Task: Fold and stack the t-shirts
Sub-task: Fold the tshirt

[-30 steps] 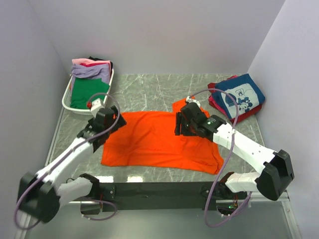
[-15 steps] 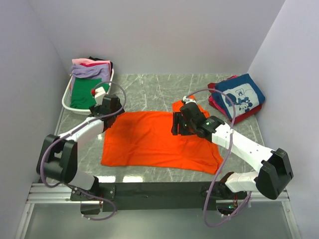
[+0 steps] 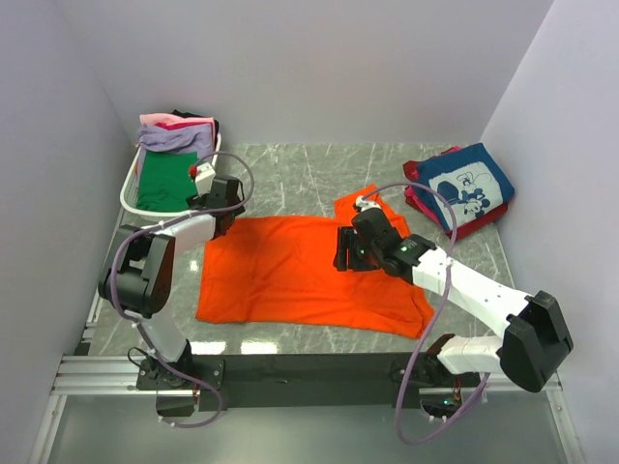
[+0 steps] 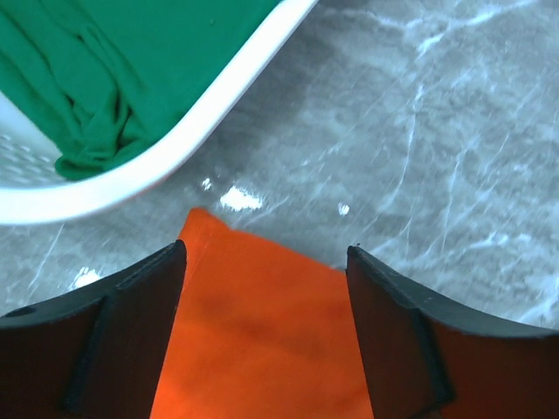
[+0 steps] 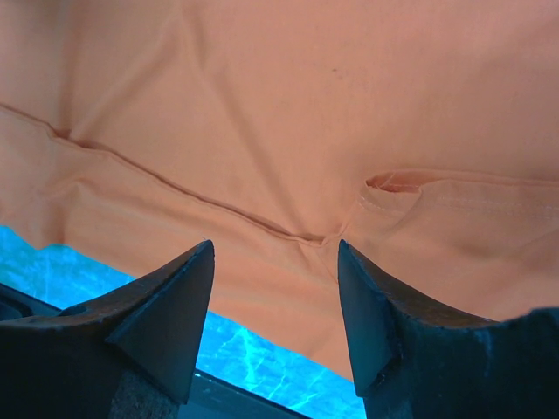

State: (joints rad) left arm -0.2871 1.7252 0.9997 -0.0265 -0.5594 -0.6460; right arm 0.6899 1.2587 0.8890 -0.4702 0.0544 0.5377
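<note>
Top view: you have the orange tee [image 3: 309, 275] spread flat mid-table [image 3: 290, 169]. Your left gripper [image 3: 222, 200] sits over its far-left corner, just beside the basket [image 3: 129, 193]. The basket holds a green tee [image 3: 164, 179] with a lavender tee [image 3: 174, 138] behind it. Your right gripper [image 3: 341, 249] is over the orange tee's right part, near the sleeve. A navy tee [image 3: 469, 184] lies folded on a red tee [image 3: 476, 227] at far right, close to the orange one's sleeve.

Left wrist: your jaws are spread, with the orange tee's corner [image 4: 262, 297] lying between the fingers [image 4: 122, 332] and nothing pinched. The basket rim [image 4: 175, 148] and green tee [image 4: 96, 70] are just ahead.

Right wrist: your jaws are released and wide, fingers [image 5: 166, 305] over the orange tee [image 5: 306, 131] at a sleeve seam, with no cloth gripped. The tips don't touch the fabric.
</note>
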